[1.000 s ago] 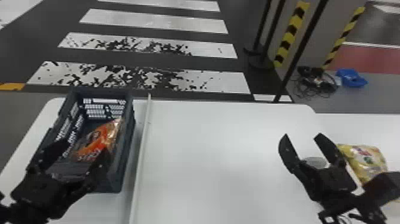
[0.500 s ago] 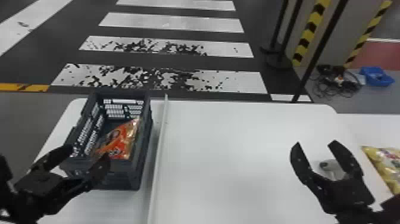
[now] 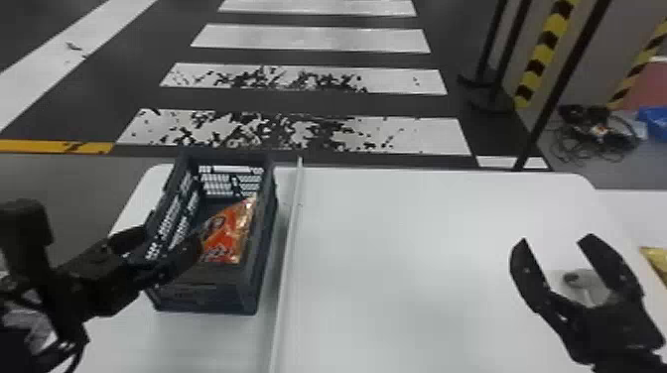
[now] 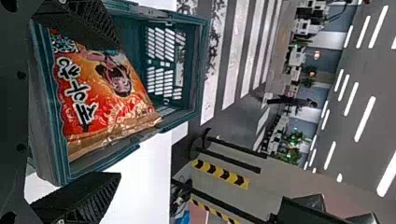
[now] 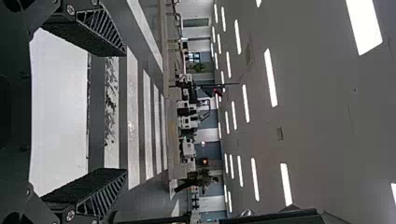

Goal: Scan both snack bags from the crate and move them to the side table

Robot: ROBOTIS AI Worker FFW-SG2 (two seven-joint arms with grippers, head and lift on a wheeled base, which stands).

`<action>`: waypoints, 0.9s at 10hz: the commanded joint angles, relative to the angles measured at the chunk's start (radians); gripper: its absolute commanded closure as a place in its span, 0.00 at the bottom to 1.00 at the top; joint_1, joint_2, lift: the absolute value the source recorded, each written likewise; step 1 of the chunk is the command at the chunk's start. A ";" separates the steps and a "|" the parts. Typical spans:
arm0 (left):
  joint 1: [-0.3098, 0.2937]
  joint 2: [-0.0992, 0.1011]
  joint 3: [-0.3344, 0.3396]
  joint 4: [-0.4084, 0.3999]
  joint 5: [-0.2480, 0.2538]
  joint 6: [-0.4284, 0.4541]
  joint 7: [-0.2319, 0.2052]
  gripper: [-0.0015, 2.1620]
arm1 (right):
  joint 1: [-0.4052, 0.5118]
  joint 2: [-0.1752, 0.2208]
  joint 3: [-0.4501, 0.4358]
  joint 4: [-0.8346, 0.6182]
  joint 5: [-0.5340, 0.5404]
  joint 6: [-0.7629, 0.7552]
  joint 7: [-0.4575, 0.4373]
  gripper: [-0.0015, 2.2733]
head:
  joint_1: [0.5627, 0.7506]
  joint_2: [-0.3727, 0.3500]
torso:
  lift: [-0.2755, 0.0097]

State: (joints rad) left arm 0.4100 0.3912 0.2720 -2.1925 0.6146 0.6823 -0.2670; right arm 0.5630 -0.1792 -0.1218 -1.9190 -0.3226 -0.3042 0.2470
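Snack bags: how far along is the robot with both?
Apparently moved: a yellow bag on the side table; its scan can't be confirmed. In hand: nothing; left gripper and right gripper have open fingers. Remaining: the orange bag, in the crate, to move.

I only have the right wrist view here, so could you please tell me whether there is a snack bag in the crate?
Observer: Yes, the head view shows an orange-and-red snack bag lying inside the crate.

Operator: Thank you; could you tell me whether the left hand has hold of it?

Observer: No, the left wrist view shows the left hand open at the crate, its fingers not closed on the bag.

Operator: And is there anything near the right hand?

Observer: Yes, in the head view a small grey device, possibly the scanner, shows between the open fingers of the right hand.
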 commanded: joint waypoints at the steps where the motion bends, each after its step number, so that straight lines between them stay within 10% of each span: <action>1: -0.060 -0.023 0.004 0.000 0.002 0.096 -0.001 0.01 | 0.000 -0.009 0.001 0.000 -0.003 -0.003 0.000 0.05 | 0.70 0.51 | 0.63; 9: -0.384 -0.041 -0.048 0.231 0.008 0.326 0.028 0.04 | 0.000 -0.032 0.013 0.005 -0.012 -0.016 0.008 0.05 | 0.70 0.52 | 0.63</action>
State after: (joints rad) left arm 0.0447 0.3499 0.2286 -1.9746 0.6176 0.9860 -0.2409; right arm 0.5635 -0.2118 -0.1104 -1.9158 -0.3344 -0.3179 0.2546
